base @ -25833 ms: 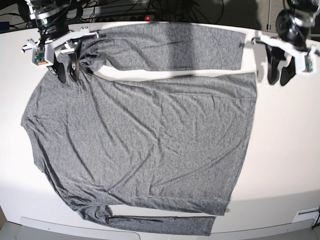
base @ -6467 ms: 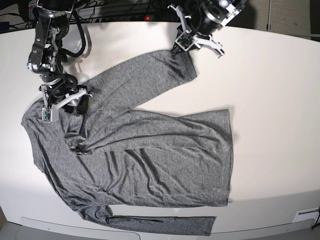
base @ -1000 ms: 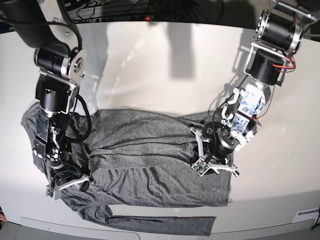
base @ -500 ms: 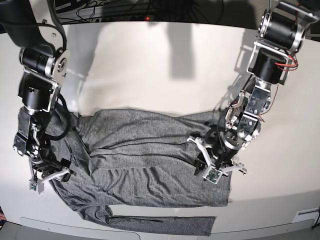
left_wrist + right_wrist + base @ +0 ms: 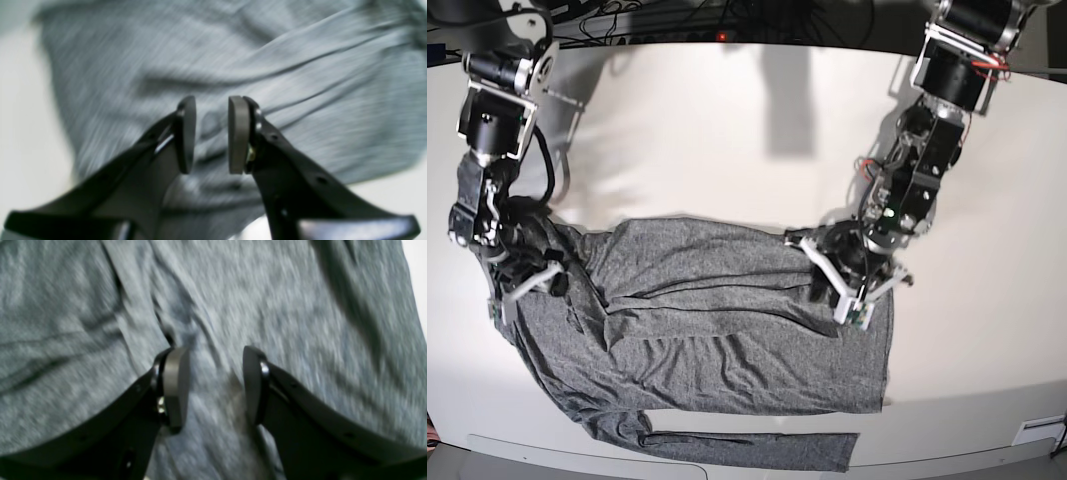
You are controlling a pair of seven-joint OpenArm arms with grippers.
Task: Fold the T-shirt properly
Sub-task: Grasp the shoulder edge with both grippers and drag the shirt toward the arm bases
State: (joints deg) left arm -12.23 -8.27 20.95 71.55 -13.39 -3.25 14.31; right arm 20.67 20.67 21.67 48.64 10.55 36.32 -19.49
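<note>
The heather-grey T-shirt [image 5: 727, 320] lies on the white table [image 5: 727, 130], its upper part folded down into a band, one long sleeve [image 5: 747, 445] stretched along the front edge. In the base view my left gripper [image 5: 839, 290] hovers over the shirt's right side. Its wrist view shows the left gripper [image 5: 211, 133] open by a narrow gap, nothing between the pads, blurred shirt fabric [image 5: 300, 66] below. My right gripper [image 5: 532, 285] is at the shirt's left shoulder area. The right gripper [image 5: 215, 383] is open wider, just above wrinkled shirt fabric [image 5: 267, 290].
Cables [image 5: 677, 15] and a small red light [image 5: 722, 37] run along the table's far edge. Bare white table lies behind the shirt and to its right. The table's front rim [image 5: 547, 450] is close to the lower sleeve.
Both arms have drawn back toward the far side. The right gripper moved from the shirt's lower left to its shoulder area; the left gripper shifted slightly back. The shirt's left edge shifted a little.
</note>
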